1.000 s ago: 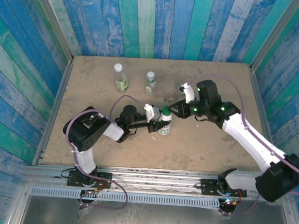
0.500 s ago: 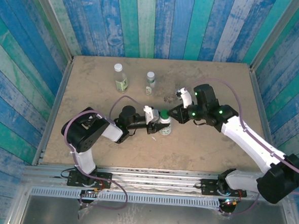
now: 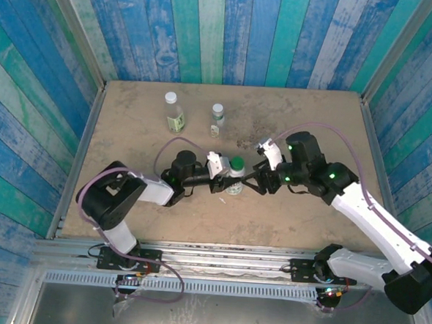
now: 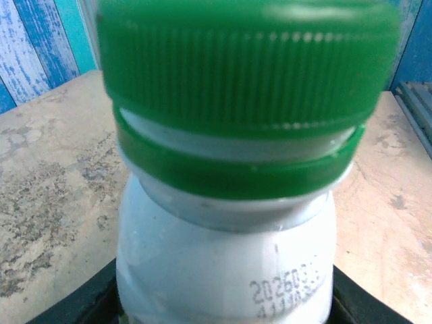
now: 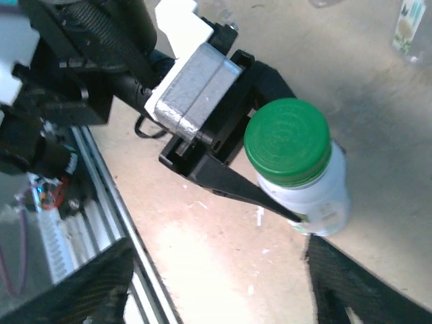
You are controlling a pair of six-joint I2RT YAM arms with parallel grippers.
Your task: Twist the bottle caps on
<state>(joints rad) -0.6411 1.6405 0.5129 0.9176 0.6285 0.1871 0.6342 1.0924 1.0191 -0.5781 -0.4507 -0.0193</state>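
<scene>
Your left gripper (image 3: 228, 182) is closed on the body of the white bottle (image 3: 234, 186) at mid-table. The bottle stands upright with its long axis vertical, and the green cap (image 5: 287, 142) sits on top, facing up. The right gripper (image 3: 254, 180) waits just to its right, fingers apart and holding nothing. The cap lies ahead, between their lines. Farther back stand the slim bottle (image 3: 175, 117) and the tiny bottle (image 3: 217, 121), both with white caps.

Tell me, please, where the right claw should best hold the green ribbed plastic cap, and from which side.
I would pinch the ribbed side wall of the green ribbed plastic cap, coming down from above: the white plastic bottle stands upright, and the left claw clamps its body below.
</scene>
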